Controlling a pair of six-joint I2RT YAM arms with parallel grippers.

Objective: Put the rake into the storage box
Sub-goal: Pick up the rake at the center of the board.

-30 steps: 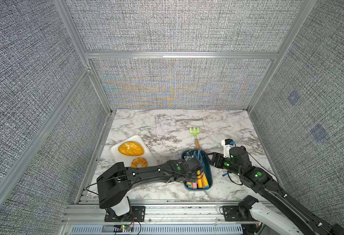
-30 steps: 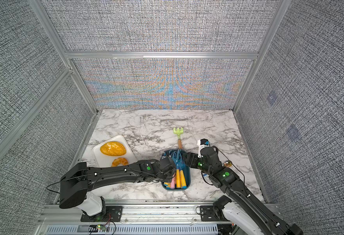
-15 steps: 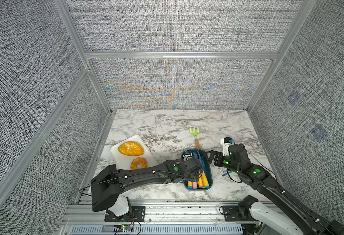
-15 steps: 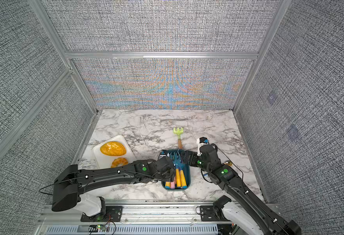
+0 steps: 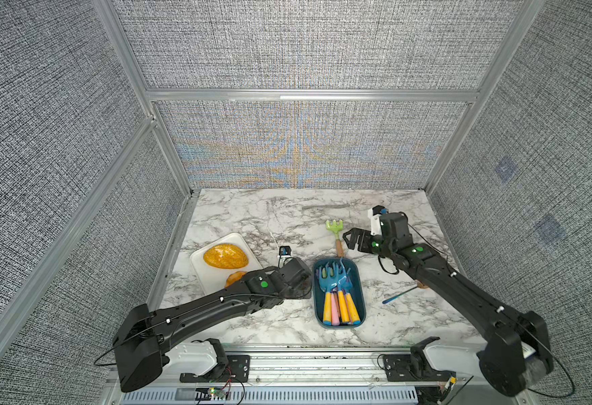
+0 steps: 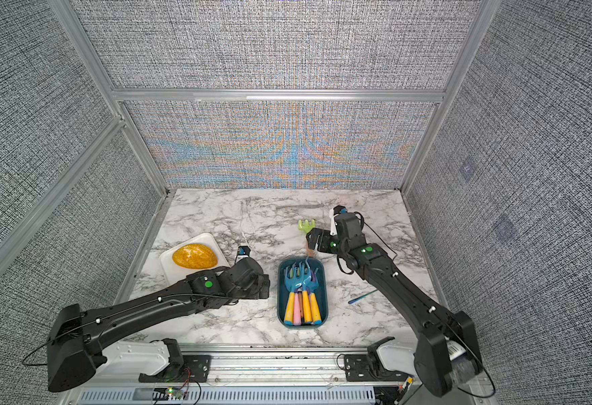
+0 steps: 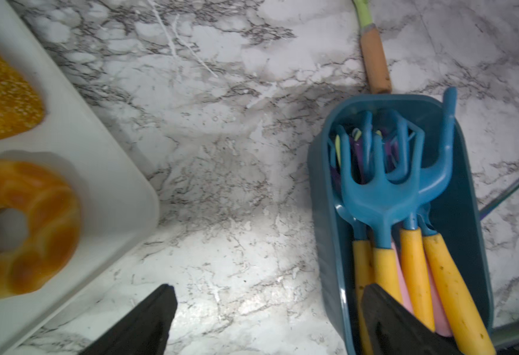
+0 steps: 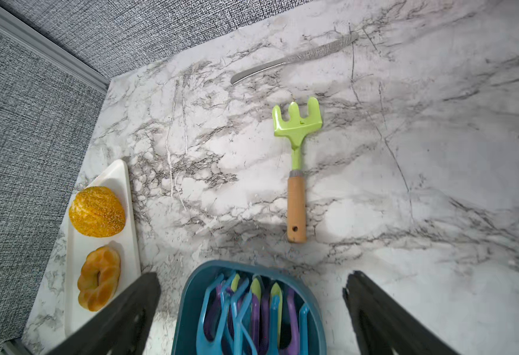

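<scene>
The storage box [image 5: 361, 298] [image 6: 280, 298] [image 7: 324, 215] [image 8: 190, 295] is a teal bin near the table's front. In it lie several blue rakes with yellow handles [image 5: 336, 280] [image 7: 384, 199]. A green rake with a wooden handle [image 5: 336, 233] [image 6: 306, 228] [image 8: 296, 172] lies flat on the marble just beyond the box's far end. My left gripper [image 5: 303, 282] [image 7: 261, 307] stands open beside the box's left wall, both fingers clear of the yellow handles. Open too, my right gripper [image 5: 352, 240] [image 8: 252, 276] hangs next to the green rake's handle, holding nothing.
A white tray [image 5: 199, 270] [image 8: 70, 255] at the left holds a bread loaf [image 5: 225, 256] and a donut [image 8: 98, 278]. A table knife [image 5: 326, 207] [image 8: 295, 57] lies near the back wall. A thin blue-handled tool [image 5: 399, 294] lies right of the box.
My left gripper opened and drew back left, off the box. My right gripper opened fully and moved back toward the green rake.
</scene>
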